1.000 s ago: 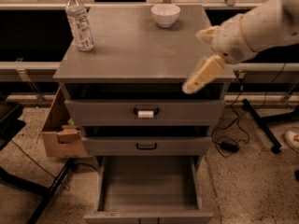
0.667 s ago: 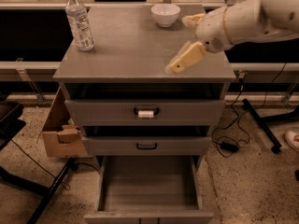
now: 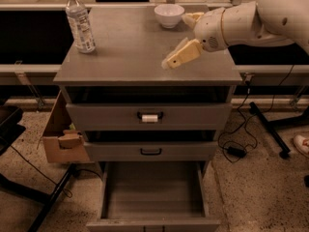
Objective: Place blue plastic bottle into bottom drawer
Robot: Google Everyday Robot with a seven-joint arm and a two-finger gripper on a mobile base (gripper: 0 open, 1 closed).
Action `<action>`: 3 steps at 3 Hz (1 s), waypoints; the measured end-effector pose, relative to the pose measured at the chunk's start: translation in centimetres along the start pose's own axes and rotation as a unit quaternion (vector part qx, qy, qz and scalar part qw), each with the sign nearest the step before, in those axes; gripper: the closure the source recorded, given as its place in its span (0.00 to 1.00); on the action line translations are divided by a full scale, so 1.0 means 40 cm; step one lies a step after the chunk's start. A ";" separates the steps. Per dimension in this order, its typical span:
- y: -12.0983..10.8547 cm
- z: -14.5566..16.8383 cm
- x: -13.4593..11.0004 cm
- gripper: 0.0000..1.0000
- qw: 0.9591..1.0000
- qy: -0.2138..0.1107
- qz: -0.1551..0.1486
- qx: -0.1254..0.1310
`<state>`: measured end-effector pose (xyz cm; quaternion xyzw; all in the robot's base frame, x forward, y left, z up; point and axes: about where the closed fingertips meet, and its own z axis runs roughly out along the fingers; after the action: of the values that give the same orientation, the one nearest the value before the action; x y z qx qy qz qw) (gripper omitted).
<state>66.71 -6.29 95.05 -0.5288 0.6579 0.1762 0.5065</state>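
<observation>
grey matte desk (image 3: pixel 130 57) on a speckled floor (image 3: pixel 260 192). clear bottle (image 3: pixel 80 22) stands upright near its left edge. bottom drawer (image 3: pixel 152 197) is open, plain grey. tan gripper (image 3: pixel 179 55) hovers right of centre, near a white bowl (image 3: pixel 169 14); jaws are wide open.

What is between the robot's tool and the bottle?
Only bare cabinet top, in the camera view: the tool hangs over its right half, the bottle stands near its left edge.

Looking like a robotics lab: robot arm's gripper (image 3: pixel 170 62) hovering over a grey worktop (image 3: pixel 130 47), cables (image 3: pixel 235 151) trailing across speckled floor (image 3: pixel 260 192).
</observation>
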 end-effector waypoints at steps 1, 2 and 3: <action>0.003 0.016 0.001 0.00 1.000 -0.003 0.002 0.000; -0.017 0.128 -0.012 0.00 0.999 -0.040 0.008 -0.003; -0.069 0.286 -0.014 0.00 0.996 -0.085 0.037 0.005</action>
<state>74.56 1.74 91.48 -0.4843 0.6327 0.2361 0.5563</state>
